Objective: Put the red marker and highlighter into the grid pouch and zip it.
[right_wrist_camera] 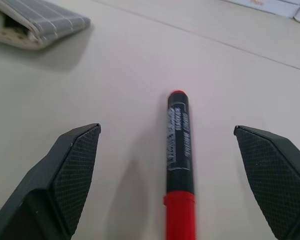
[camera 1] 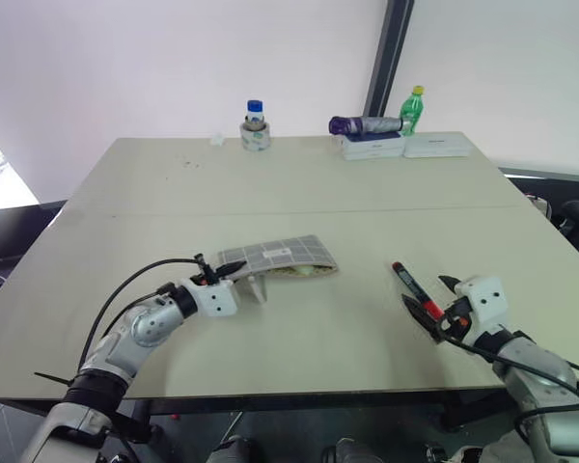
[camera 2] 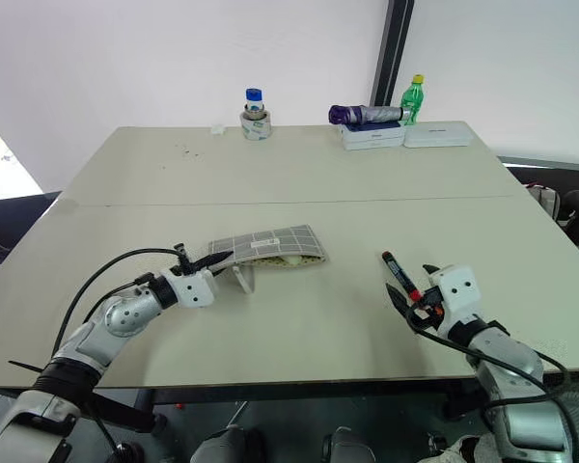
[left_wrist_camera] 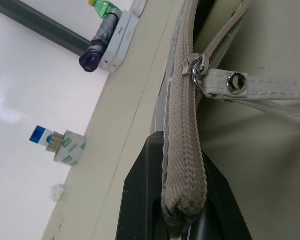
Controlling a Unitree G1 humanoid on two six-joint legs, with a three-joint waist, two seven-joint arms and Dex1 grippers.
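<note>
The grey grid pouch (camera 1: 282, 255) lies mid-table with its mouth open along the near edge. A pale yellow highlighter (camera 1: 300, 273) shows inside that mouth. My left gripper (camera 1: 232, 267) is shut on the pouch's left end, the fabric edge pinched between its fingers (left_wrist_camera: 142, 195). The zipper pull and its white strap (left_wrist_camera: 250, 86) sit just past the grip. The red marker (camera 1: 411, 284), red with a black section, lies flat on the table at the right. My right gripper (right_wrist_camera: 167, 129) stands open, low over the table, with the red marker (right_wrist_camera: 180, 155) between its fingers and untouched.
At the table's far edge stand a blue-capped jar on a tape roll (camera 1: 256, 127), a folded purple umbrella (camera 1: 365, 124) on white boxes (camera 1: 372, 147), and a green bottle (camera 1: 414, 108). The table's near edge (camera 1: 299, 394) runs just below both grippers.
</note>
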